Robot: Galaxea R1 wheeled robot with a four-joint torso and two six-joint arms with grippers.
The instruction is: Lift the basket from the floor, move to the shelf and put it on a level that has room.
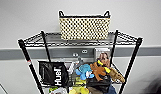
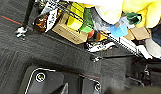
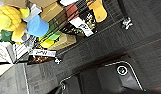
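Basket [image 1: 84, 28], tan/dark weave, dark loop handles, upright on shelf [image 1: 135, 52] top level [image 1: 54, 39].

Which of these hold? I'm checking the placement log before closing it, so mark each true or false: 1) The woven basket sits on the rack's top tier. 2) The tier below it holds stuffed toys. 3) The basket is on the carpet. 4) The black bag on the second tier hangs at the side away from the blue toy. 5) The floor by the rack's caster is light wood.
1) True: the basket rests on the top tier of the shelf.
2) True: a blue toy and a brown toy lie there.
3) False: it stands on the top tier.
4) True: the black bag is at the other end.
5) False: the floor around the caster is dark grey carpet.
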